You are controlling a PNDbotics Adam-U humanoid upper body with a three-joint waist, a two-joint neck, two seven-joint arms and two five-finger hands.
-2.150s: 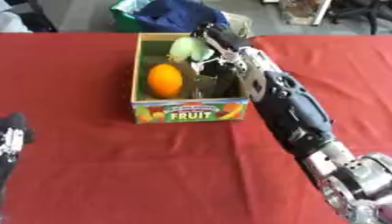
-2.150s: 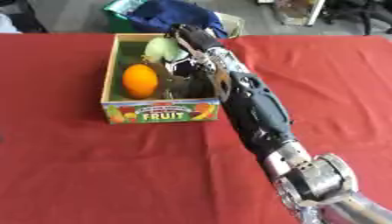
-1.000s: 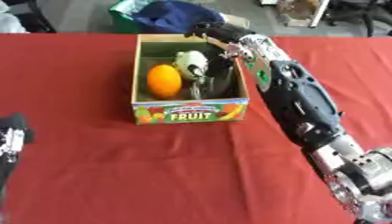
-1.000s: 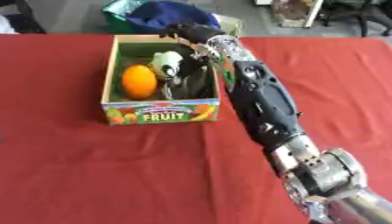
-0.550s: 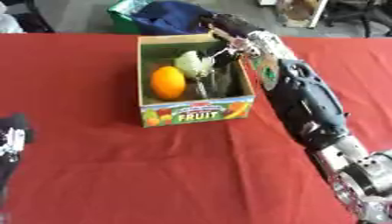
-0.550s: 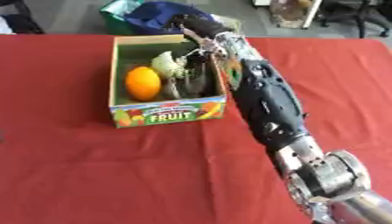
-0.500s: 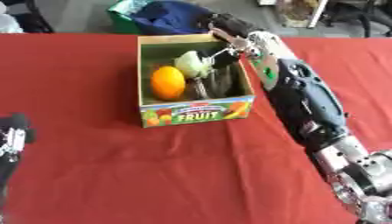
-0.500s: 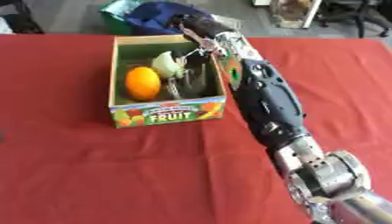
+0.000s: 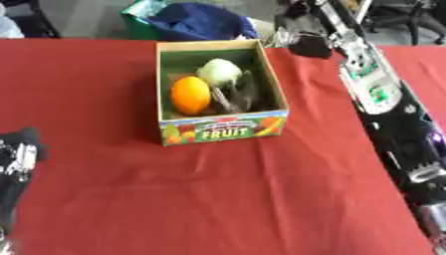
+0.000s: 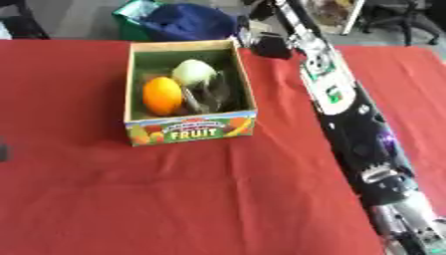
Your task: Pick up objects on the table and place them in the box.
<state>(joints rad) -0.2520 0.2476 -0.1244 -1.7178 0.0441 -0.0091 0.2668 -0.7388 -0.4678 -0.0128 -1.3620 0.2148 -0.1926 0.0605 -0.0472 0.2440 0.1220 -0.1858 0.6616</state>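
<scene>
while your right hand [image 9: 306, 44] hangs beyond the box's [image 9: 222, 130] far right corner, fingers unreadable, contents: orange fruit [image 9: 191, 95] left, pale round item [image 9: 219, 72] behind it. left hand [image 9: 17, 153], lower left, fingers unreadable. cloth shows nothing else to collect.

Red cloth covers the table [image 9: 131, 199] edge to edge. At centre sits the box [image 9: 225, 130]: tan cardboard walls, green inside, its front panel printed with bright fruit pictures and the word FRUIT in yellow on green. Inside, an orange [image 9: 191, 95] glows at nine o'clock, a pale green-white fruit [image 9: 219, 72] at twelve, and something dark grey [image 9: 240, 94] at three. The right arm [image 9: 383, 104] runs black with silver, plus green marks. The left hand [image 9: 17, 154], at eight o'clock, is black with silver. At twelve o'clock, a blue bundle [image 9: 200, 22] rests on a green bin [image 9: 139, 20].
</scene>
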